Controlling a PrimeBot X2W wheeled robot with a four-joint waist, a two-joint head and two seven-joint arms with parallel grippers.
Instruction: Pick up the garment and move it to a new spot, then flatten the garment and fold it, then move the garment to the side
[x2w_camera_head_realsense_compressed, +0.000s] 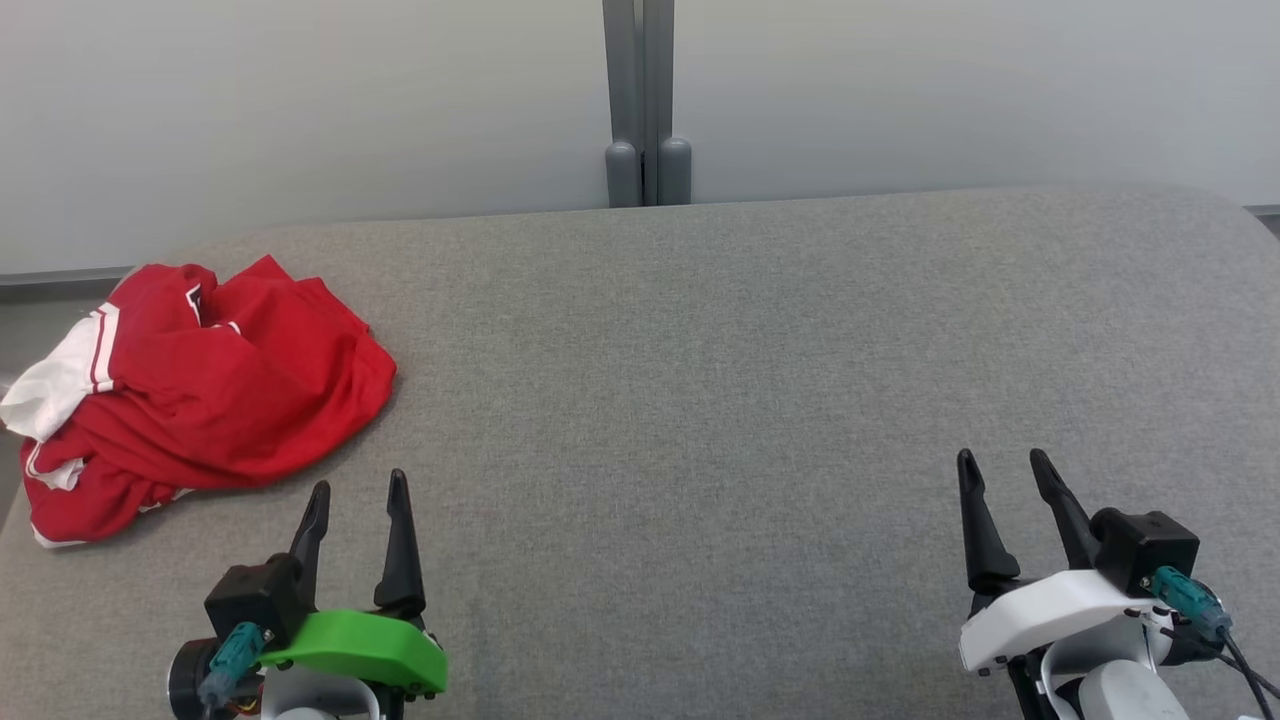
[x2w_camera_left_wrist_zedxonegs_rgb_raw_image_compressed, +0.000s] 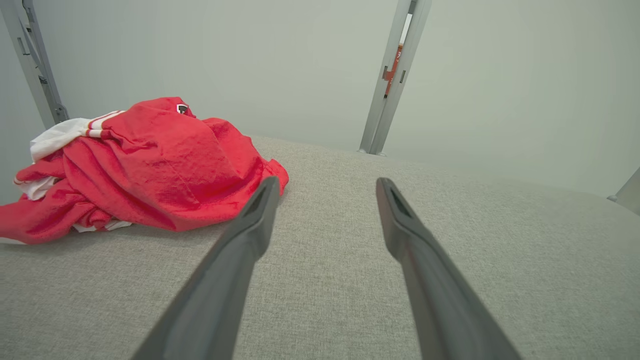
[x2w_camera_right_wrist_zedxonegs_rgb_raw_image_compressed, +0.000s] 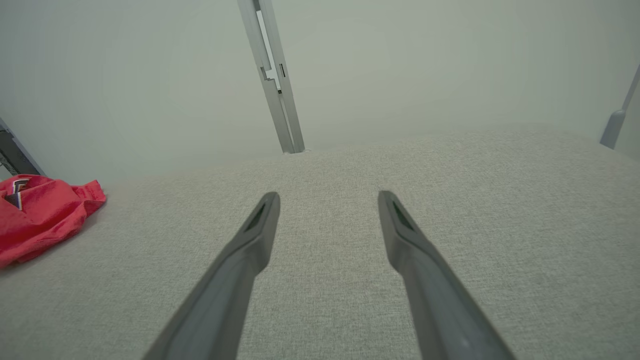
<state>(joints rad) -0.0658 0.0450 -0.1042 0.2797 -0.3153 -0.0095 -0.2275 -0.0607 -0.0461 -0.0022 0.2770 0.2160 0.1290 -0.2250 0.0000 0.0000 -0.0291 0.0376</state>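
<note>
The garment (x2w_camera_head_realsense_compressed: 200, 390) is a crumpled red shirt with white sleeve trim, heaped at the far left of the grey fabric table (x2w_camera_head_realsense_compressed: 700, 400). My left gripper (x2w_camera_head_realsense_compressed: 358, 485) stands open just to its near right, apart from it, nothing between the fingers. In the left wrist view the garment (x2w_camera_left_wrist_zedxonegs_rgb_raw_image_compressed: 150, 165) lies ahead and left of the open left gripper (x2w_camera_left_wrist_zedxonegs_rgb_raw_image_compressed: 327, 182). My right gripper (x2w_camera_head_realsense_compressed: 1000, 458) is open at the lower right, far from the cloth. In the right wrist view the right gripper (x2w_camera_right_wrist_zedxonegs_rgb_raw_image_compressed: 329, 195) is open and empty, with the garment (x2w_camera_right_wrist_zedxonegs_rgb_raw_image_compressed: 40, 215) at the left edge.
A grey post (x2w_camera_head_realsense_compressed: 645, 100) rises behind the table's far edge against a pale wall. The table's rounded left edge runs close by the garment. Bare grey surface spreads across the middle and right.
</note>
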